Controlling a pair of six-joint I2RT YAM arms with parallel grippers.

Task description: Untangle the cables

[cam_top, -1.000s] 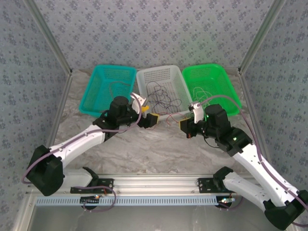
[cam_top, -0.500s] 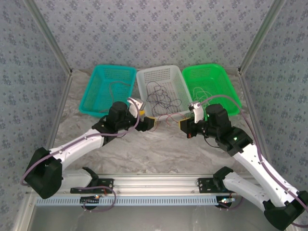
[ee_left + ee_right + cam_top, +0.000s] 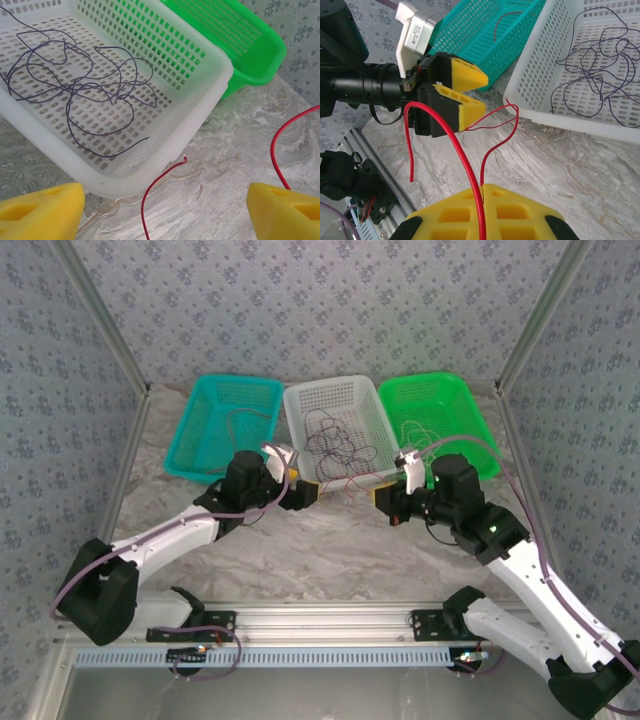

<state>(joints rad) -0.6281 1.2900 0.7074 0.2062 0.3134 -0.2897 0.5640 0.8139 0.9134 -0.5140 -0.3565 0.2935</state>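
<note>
Right tool [image 3: 484, 190] clamps the red cable [image 3: 455, 145], lower centre; left tool [image 3: 162, 212] gapes wide, cable's free end in the air in front of its jaws. Risk — thin wire slips free if tugged.

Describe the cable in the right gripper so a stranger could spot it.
Start at the white basket, middle of three. On the table before it, a thin red cable rises into the right gripper. Unlike the dark purple cables inside that basket, it is red, outside and pinched.

Robot lab cell: aluminium frame [image 3: 100, 312], patterned walls [image 3: 320, 300], mounting rail [image 3: 320, 619].
</note>
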